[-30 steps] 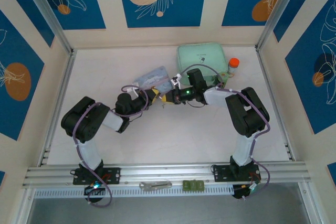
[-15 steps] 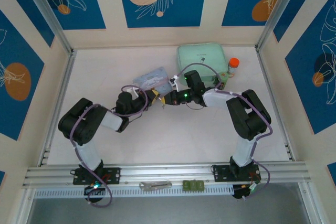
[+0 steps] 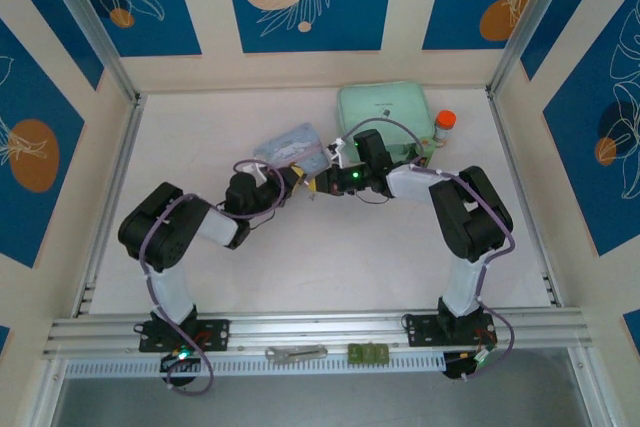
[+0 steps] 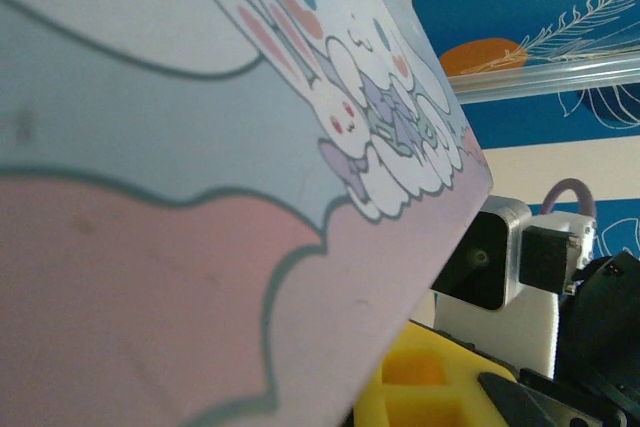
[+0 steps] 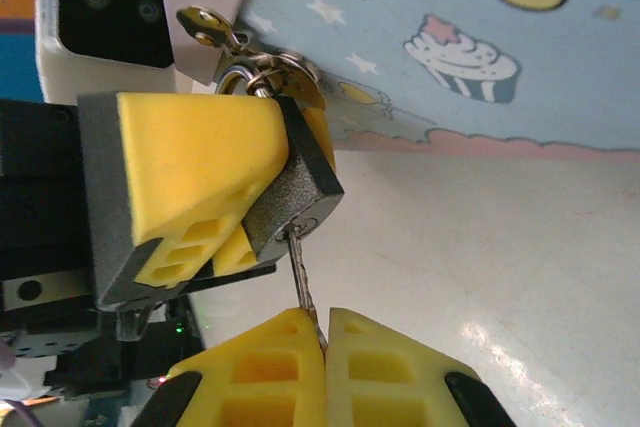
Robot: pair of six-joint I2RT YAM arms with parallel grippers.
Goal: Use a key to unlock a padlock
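Padlock [image 5: 297,187] hangs by its shackle [image 5: 240,75] from the hasp [image 5: 205,22] at the near edge of the blue tin [image 5: 450,47]; tin sits mid-bench, somewhat nearer the far edge than the near one; my left claw [image 3: 291,183] has its yellow pads [image 5: 185,162] clamped on the dark body, w/ the keyhole end facing my right claw [image 5: 326,331]; right claw is pinched almost fully closed on the key [image 5: 299,272], only the thin shaft showing between my fingertips and the lock; blade tip looks seated in the keyway, tho how deep I can't tell.

Step in hand, as I judge it: key is in, turn not yet done; can't make out whether the shackle has sprung. Next move calls for a wrist roll about the shaft's axis, no sideways pull, while the left claw resists the twist; then a tug to free the shackle. Risks: thin key slipping in my pads, or bending if the two claws aren't lined up; tin may shift on the bench, since the lock is tethered to it.
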